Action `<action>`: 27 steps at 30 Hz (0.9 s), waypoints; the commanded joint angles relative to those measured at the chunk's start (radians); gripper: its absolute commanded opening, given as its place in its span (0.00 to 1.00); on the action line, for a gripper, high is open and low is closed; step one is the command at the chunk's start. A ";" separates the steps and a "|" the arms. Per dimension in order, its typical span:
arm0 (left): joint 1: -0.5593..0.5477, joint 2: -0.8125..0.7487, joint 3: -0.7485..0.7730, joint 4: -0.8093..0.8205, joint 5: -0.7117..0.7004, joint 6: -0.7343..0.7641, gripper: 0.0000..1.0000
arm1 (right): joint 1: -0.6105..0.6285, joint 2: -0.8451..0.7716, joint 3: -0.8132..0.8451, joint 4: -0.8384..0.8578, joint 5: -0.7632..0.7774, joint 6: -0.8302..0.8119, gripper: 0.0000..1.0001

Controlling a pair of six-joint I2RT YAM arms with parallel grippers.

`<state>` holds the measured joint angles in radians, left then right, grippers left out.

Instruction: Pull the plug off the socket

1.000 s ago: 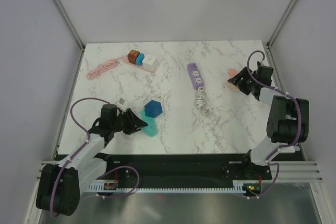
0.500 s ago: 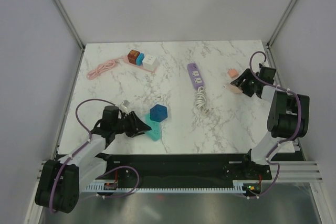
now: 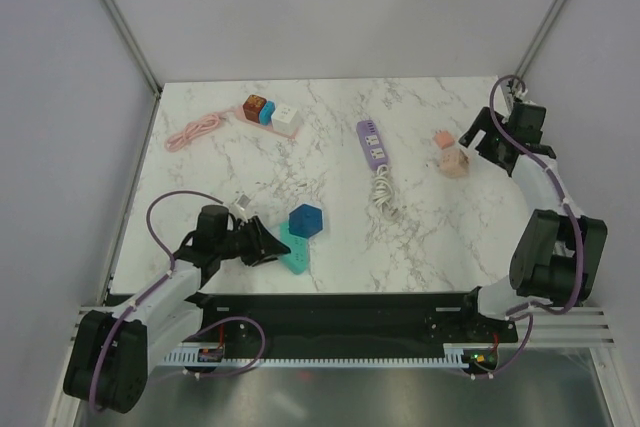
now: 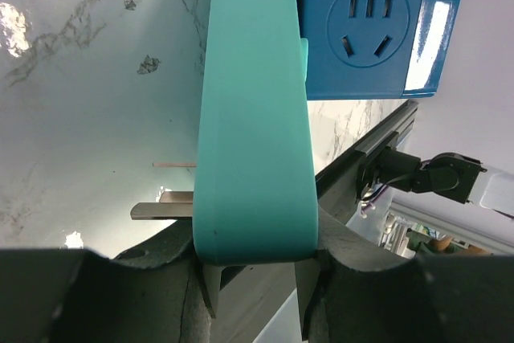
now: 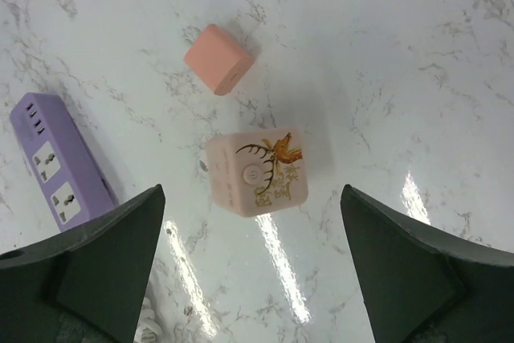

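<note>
Worktop (image 3: 330, 162): white marble, with pale walls around it.
Left pincer (image 3: 260, 244): closed on the near end of the teal socket (image 4: 253, 118); by far the nearer arm.
Right pincer (image 3: 474, 138): spread wide and holding nothing, above the pink cube (image 5: 257, 170); well apart from the teal pair.
Blue plug (image 3: 306, 219): touching the socket's far end, on its right flank in the wrist view.
Socket axis: straight out from the left pincer, so the parting pull likely runs sideways, away from the plug.

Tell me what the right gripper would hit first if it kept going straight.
Probably the pink cube socket, centred between its open jaws; the smaller pink block lies beyond. Depth is unclear.
</note>
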<state>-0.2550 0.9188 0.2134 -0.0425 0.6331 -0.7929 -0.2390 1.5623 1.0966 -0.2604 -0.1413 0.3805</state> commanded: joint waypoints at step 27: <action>-0.056 -0.026 -0.023 0.000 0.054 -0.034 0.02 | 1.222 -0.030 -0.291 0.481 0.275 0.521 0.98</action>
<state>-0.3050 0.9123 0.1963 -0.0212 0.6395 -0.8112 0.9882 1.4868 0.7391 0.1856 0.0257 0.8490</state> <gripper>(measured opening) 0.423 0.982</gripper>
